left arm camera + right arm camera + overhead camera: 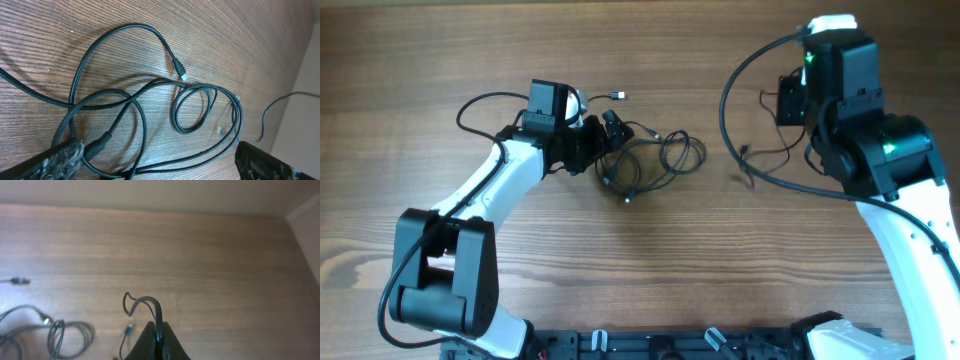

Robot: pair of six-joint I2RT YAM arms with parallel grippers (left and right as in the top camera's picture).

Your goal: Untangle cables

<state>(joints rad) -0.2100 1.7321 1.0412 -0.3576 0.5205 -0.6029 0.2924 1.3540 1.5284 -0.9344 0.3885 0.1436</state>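
A small tangle of thin black cables [650, 158] lies on the wooden table at centre. My left gripper [605, 138] stands open at the tangle's left edge. In the left wrist view its fingers [55, 157] straddle several strands of the cables [135, 100], and a plug end [182, 75] lies just beyond. My right gripper [790, 100], at the upper right, is shut on a separate cable [150, 302]. That cable arches over the fingertips of the right gripper [157, 326], and its plug [129, 328] hangs near the table.
A loose plug [617, 96] lies just behind the tangle. A thick black arm wire [725, 100] loops beside the right arm. The table's far edge meets a pale wall [150, 192]. Bare wood [670, 260] stretches in front of the tangle.
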